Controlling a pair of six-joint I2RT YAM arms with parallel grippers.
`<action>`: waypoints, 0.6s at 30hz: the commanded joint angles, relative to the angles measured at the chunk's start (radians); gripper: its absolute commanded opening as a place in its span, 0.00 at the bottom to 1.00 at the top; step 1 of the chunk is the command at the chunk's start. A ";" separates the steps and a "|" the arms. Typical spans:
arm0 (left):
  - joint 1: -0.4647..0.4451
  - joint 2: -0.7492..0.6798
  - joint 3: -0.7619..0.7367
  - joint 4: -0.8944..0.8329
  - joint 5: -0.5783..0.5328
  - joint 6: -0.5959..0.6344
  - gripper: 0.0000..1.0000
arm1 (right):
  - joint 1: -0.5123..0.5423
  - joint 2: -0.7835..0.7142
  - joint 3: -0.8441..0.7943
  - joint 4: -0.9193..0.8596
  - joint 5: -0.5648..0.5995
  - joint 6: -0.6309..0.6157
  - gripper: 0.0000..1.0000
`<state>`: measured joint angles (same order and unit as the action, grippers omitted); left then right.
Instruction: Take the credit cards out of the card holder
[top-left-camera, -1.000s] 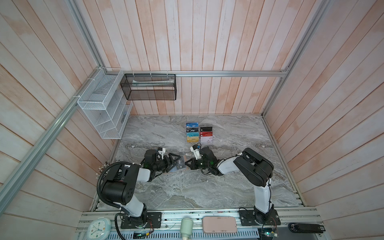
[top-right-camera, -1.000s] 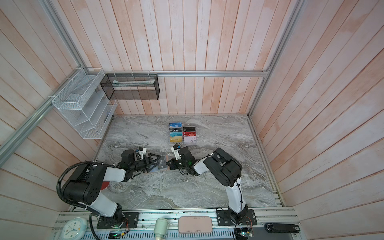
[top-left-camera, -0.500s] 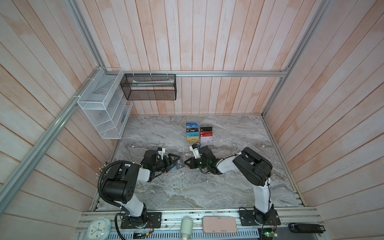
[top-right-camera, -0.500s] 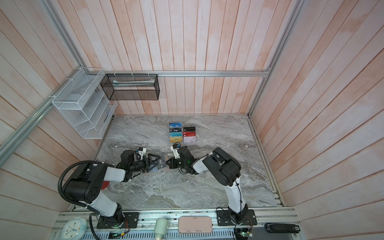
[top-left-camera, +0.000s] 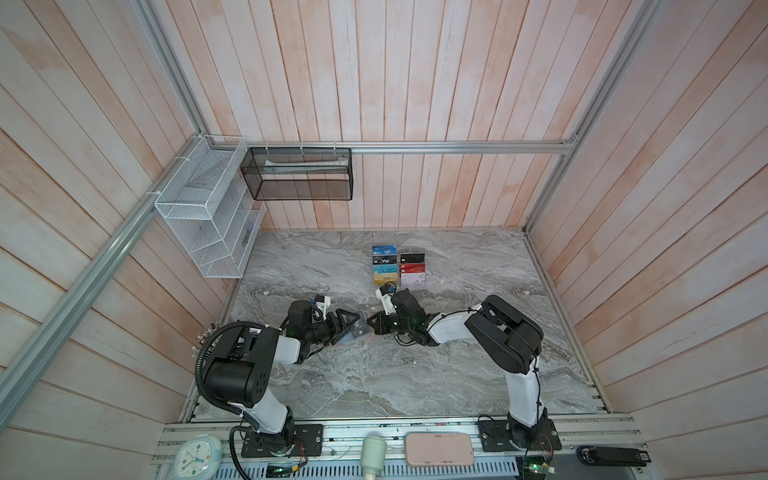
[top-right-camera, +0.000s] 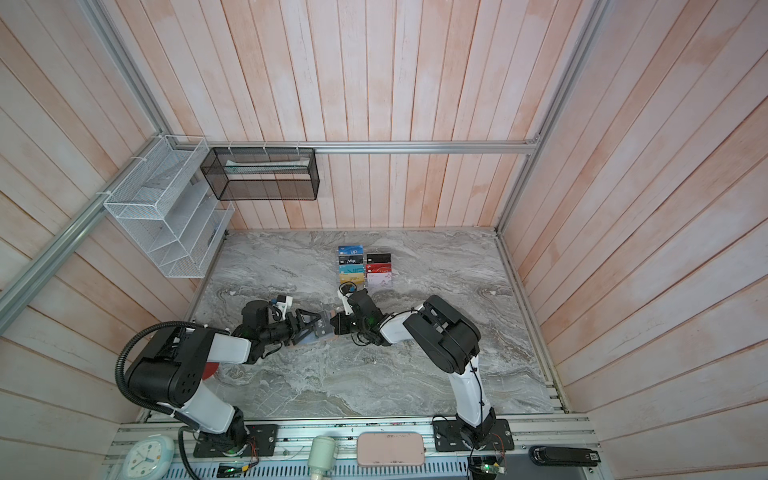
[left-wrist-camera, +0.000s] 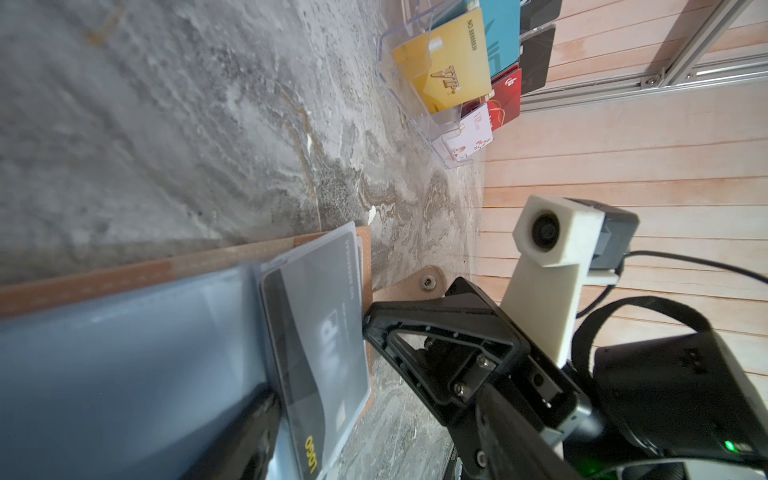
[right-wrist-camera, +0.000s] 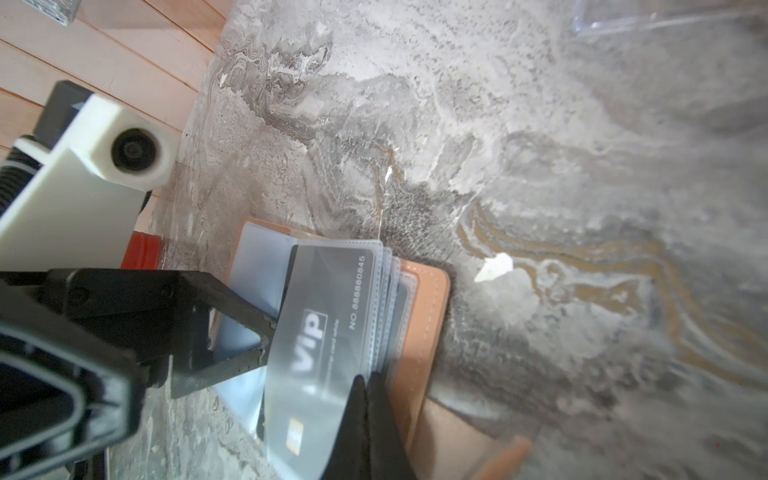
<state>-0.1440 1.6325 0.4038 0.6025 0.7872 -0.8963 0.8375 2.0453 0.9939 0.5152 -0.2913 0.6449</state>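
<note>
Two arms meet near the middle of the marble table (top-left-camera: 415, 374); both top views give us the layout, not the finger detail. Acrylic rack (top-left-camera: 398, 268) of coloured cards stands behind them, apart.

Left gripper (top-left-camera: 348, 325): the right wrist view shows us its fingers (right-wrist-camera: 232, 303) spread wide, one tip against the clear sleeve (right-wrist-camera: 307, 399).

Right gripper (top-left-camera: 371, 323): fingers (right-wrist-camera: 368, 419) pressed together to a point at the sleeve's edge. We cannot tell whether they nip it.

Card holder (top-left-camera: 358, 336) lies open on the table between the two grippers, a small tan patch in both top views. Black Vip card (right-wrist-camera: 316, 332) sits in the top sleeve, inside the holder; we read its lettering in the wrist views only. Snap tab (left-wrist-camera: 426, 282) with its metal stud shows sharp in the left wrist view.
</note>
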 joint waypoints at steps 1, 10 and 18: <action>-0.005 0.016 -0.017 -0.064 -0.025 0.023 0.75 | 0.038 0.077 -0.008 -0.162 0.040 -0.024 0.00; -0.006 0.044 -0.043 -0.015 -0.019 0.015 0.64 | 0.054 0.085 -0.016 -0.158 0.041 -0.015 0.00; -0.005 0.067 -0.066 0.049 -0.005 -0.004 0.48 | 0.060 0.088 -0.034 -0.135 0.024 0.008 0.00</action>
<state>-0.1352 1.6684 0.3656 0.6762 0.7658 -0.9005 0.8555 2.0541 1.0035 0.5262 -0.2394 0.6476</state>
